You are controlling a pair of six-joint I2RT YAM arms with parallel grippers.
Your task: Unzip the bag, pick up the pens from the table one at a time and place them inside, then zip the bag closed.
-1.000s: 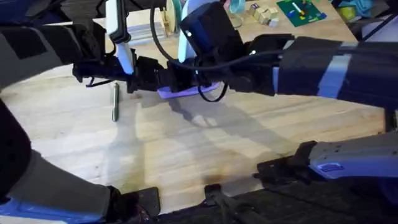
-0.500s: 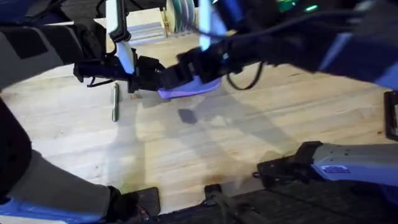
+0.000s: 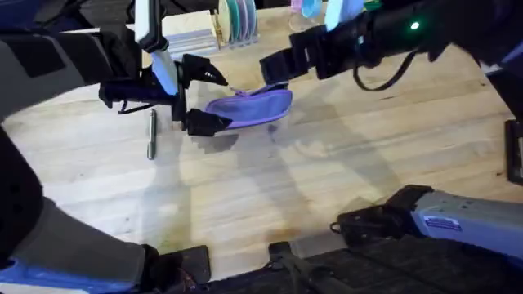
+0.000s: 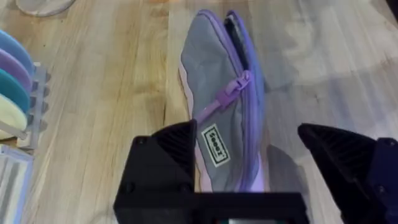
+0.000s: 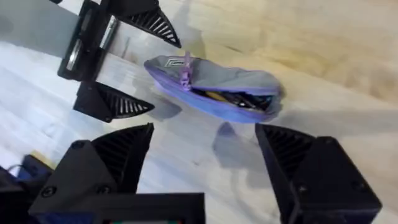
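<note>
On the table (image 3: 343, 180), toward eleven o'clock from centre, lies the bag (image 3: 249, 108), partly unzipped, with pens (image 5: 233, 101) visible inside through the opening. At its nine-o'clock end our left gripper (image 3: 198, 98) stands spread wide, fingers either side and grasping nothing. Our right gripper (image 3: 274, 65) hovers released at the bag's one o'clock, and one pen (image 3: 151, 133) lies further toward nine.

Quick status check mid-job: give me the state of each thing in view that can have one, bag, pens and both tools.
bag: lying on the table, zipper partly open, dark pens visible inside in the right wrist view
loose pen: lying on the table, left of the bag, not held
left tool: open, fingers either side of the bag's end, not clamped
right tool: open, raised above the bag, holding nothing
</note>
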